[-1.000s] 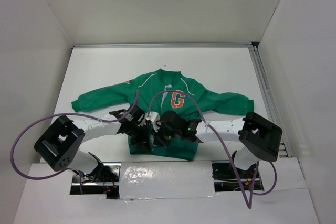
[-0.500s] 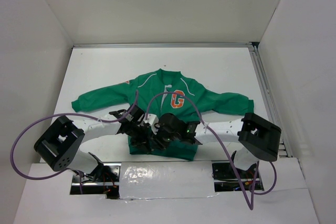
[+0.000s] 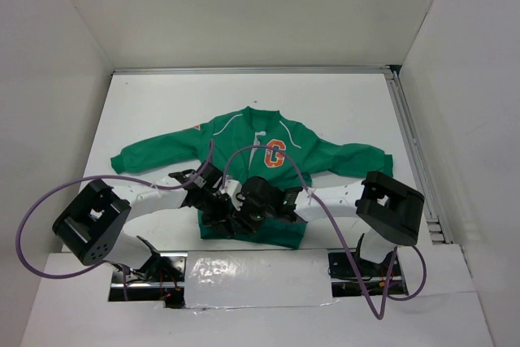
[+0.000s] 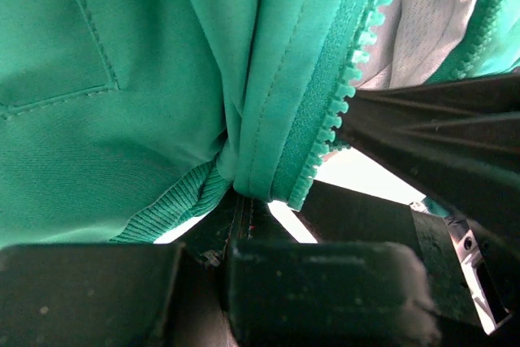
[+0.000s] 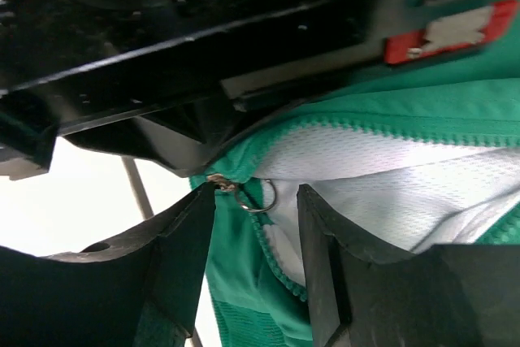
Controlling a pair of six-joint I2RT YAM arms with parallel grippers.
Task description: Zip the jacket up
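One jacket (image 3: 244,132), one zipper ring (image 5: 257,196), two pairs of jaws at hem (image 4: 172,202).

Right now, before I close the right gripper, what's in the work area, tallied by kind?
jacket: 1
grippers: 2, left gripper and right gripper
zipper pull ring: 1
Total: 4

Robotics lab cell: white panel walls (image 3: 244,6) boxing white table (image 3: 325,103), aluminium rail (image 3: 412,144), purple cable (image 3: 57,189).
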